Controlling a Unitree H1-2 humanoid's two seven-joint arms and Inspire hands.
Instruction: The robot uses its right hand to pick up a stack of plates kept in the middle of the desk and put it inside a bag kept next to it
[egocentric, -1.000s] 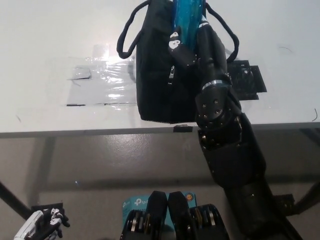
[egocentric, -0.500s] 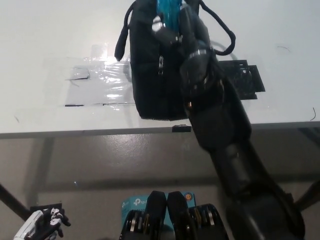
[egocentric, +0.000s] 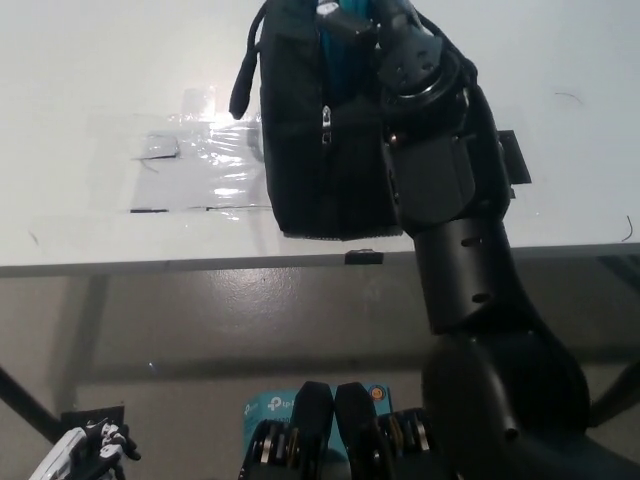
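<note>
White desk (egocentric: 90, 60) — right hand (egocentric: 355, 20) grips blue plates (egocentric: 335, 65) half-sunk in black bag (egocentric: 310, 150)

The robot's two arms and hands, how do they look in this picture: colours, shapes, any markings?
The right arm is black and thick, built of rounded segments with small round screws and a silver ring near the wrist. The right hand is black too, with a pale patch on it. The left hand, at the lower left corner, is white with black parts between its fingers. No loose cables show on either.

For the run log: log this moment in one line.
right hand: in bag mouth with plates | left hand: idle, low left | desk
</note>
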